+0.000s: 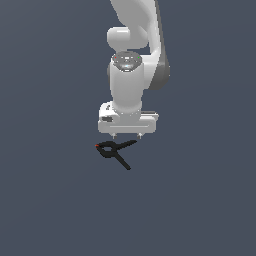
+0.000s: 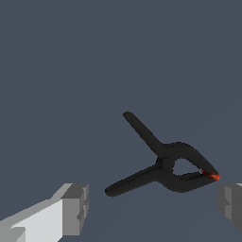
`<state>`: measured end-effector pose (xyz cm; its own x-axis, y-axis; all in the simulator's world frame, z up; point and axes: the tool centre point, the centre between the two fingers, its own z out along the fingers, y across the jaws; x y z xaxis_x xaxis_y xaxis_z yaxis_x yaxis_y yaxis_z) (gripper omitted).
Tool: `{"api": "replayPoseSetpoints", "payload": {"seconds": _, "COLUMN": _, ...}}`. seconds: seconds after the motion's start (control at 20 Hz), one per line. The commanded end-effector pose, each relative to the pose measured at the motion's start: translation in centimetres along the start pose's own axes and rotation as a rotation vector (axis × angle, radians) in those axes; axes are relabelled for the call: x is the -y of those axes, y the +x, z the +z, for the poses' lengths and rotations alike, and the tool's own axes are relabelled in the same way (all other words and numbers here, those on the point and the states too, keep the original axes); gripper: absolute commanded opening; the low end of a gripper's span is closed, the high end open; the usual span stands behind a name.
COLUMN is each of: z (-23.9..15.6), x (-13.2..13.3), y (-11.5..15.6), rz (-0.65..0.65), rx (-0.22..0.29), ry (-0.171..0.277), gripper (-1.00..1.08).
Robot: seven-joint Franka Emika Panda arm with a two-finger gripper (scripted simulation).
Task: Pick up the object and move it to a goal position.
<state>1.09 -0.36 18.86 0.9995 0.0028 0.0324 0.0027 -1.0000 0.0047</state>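
The object is a small black spring clamp (image 1: 116,151) lying flat on the dark grey surface, its two slim handles forking toward the exterior view's right and its red-orange jaw tip at the exterior view's left. My gripper (image 1: 127,135) hangs just above and slightly behind it, open, with nothing between its fingers. In the wrist view the clamp (image 2: 165,163) lies between the two grey fingertips (image 2: 75,208), which stand wide apart and do not touch it. The red tip (image 2: 211,176) is close to the other fingertip (image 2: 230,202).
The plain dark grey floor (image 1: 50,200) spreads all around the clamp. The white arm (image 1: 132,60) rises straight above the gripper. No other objects or goal marker show in either view.
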Motion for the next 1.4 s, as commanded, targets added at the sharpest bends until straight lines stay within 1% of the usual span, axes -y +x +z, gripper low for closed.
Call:
{"api": "replayPoseSetpoints", "payload": {"seconds": 0.0, "z": 0.0, "x": 0.0, "y": 0.0, "rz": 0.0, "rx": 0.0, "ry": 0.0, "gripper": 0.28}}
{"api": "replayPoseSetpoints", "payload": {"seconds": 0.3, "z": -0.7, "x": -1.3, "y": 0.1, "rz": 0.007, "rx": -0.014, "ry": -0.014, "gripper": 0.28}}
{"api": "replayPoseSetpoints", "payload": {"seconds": 0.7, "z": -0.2, "x": -1.3, "y": 0.3, "rz": -0.019, "rx": -0.019, "ry": -0.013, "gripper": 0.28}}
{"api": "replayPoseSetpoints", "payload": {"seconds": 1.05, "z": 1.4, "x": -1.3, "y": 0.9, "rz": -0.109, "rx": -0.036, "ry": -0.01, "gripper": 0.28}}
{"api": "replayPoseSetpoints", "payload": {"seconds": 1.35, "z": 3.7, "x": -1.4, "y": 1.7, "rz": -0.238, "rx": -0.061, "ry": -0.005, "gripper": 0.28}}
